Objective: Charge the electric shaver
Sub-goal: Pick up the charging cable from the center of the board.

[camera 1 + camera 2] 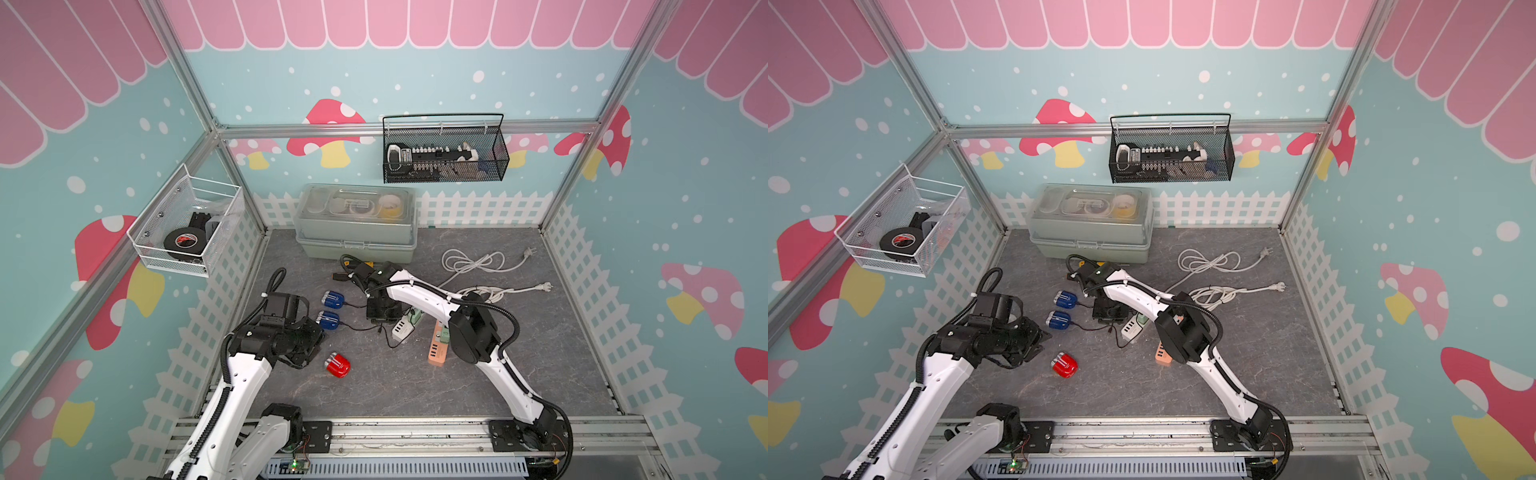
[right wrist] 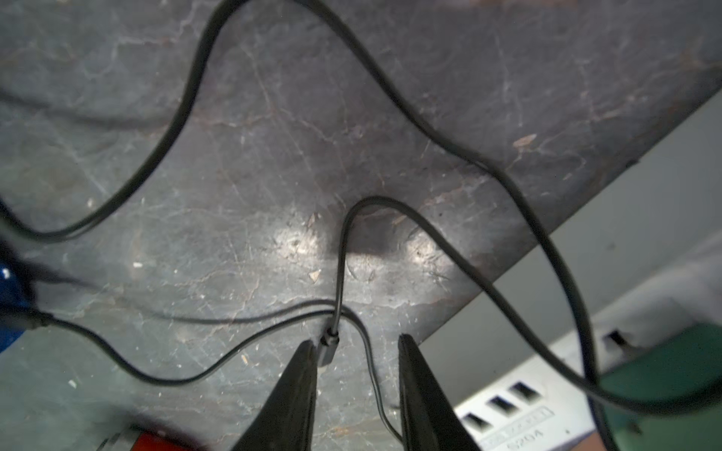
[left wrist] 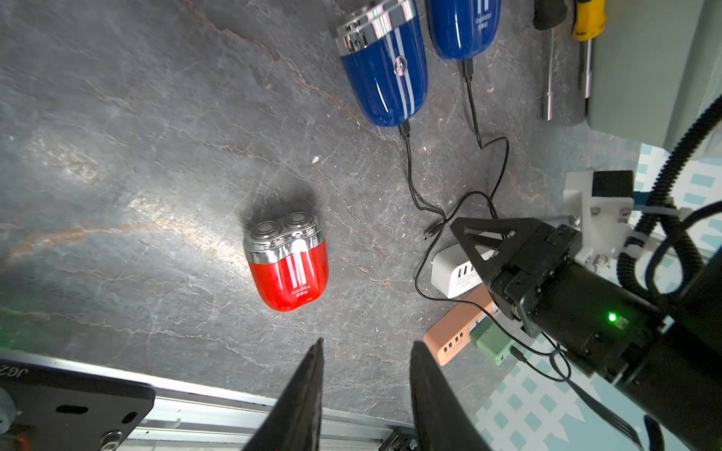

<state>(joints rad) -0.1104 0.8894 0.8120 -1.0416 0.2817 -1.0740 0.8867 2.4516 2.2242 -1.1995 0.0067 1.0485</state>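
Observation:
The red electric shaver (image 1: 337, 365) lies on the grey table with no cable in it; it also shows in the left wrist view (image 3: 287, 265). My left gripper (image 3: 367, 343) hovers beside it, open and empty. Two blue shavers (image 1: 332, 299) (image 1: 328, 321) lie further back, each with a black cable plugged in. My right gripper (image 2: 356, 339) is low over the table by the white USB hub (image 2: 519, 414). It is open, its jaws either side of a loose black cable plug (image 2: 328, 347) that rests against one finger.
An orange USB hub (image 1: 436, 349) and a green adapter (image 3: 492, 341) sit by the white hub (image 1: 402, 331). A grey-green toolbox (image 1: 355, 232) stands at the back, with screwdrivers (image 3: 586, 39) in front of it. White power cords (image 1: 478, 262) lie at back right.

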